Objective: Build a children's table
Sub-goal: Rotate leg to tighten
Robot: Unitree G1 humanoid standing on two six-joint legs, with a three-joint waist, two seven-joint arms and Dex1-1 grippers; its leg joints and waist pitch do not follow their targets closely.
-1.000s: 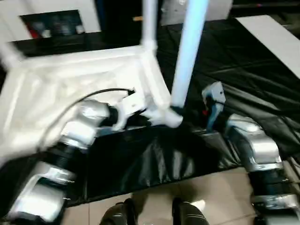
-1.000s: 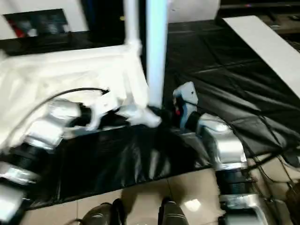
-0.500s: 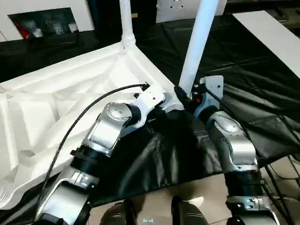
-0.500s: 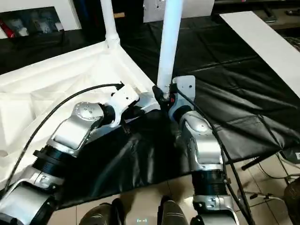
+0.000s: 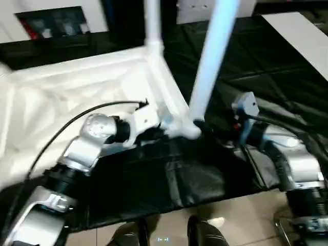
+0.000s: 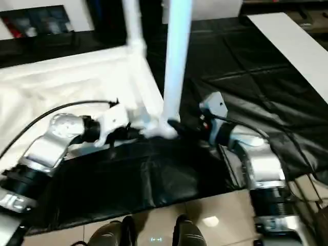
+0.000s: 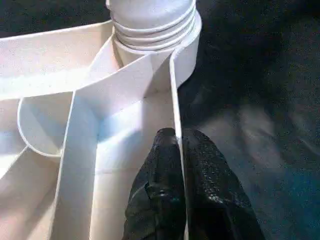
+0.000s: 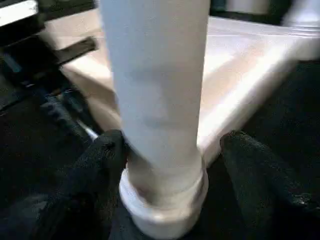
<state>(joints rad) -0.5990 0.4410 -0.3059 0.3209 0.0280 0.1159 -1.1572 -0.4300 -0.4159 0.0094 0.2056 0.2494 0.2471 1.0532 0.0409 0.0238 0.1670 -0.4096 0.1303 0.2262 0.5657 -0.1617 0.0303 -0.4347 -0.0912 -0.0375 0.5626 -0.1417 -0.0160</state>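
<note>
1. The children's table (image 5: 77,97) lay upside down on the black-covered work table (image 5: 287,72), its ribbed underside facing up.
2. The left gripper (image 7: 178,145) was pressed together on a thin upright rim wall of the top (image 7: 175,95), one black finger (image 7: 160,170) on the inner side of the wall and the other on the outer side.
3. Just ahead of the left gripper along that wall stood a round corner socket (image 7: 187,50) with a leg base seated in it.
4. The right gripper (image 8: 172,150) stood spread around the near leg (image 5: 207,66), low down by its ringed base; one finger (image 8: 100,165) lay on each side of the tube. The finger on the darker side was touching or nearly touching the leg, while the other stood apart from it.
5. Beyond the right gripper, the white tabletop edge ran off behind the leg.
6. A second leg (image 5: 152,23) rose from the far corner, well away from both grippers.
</note>
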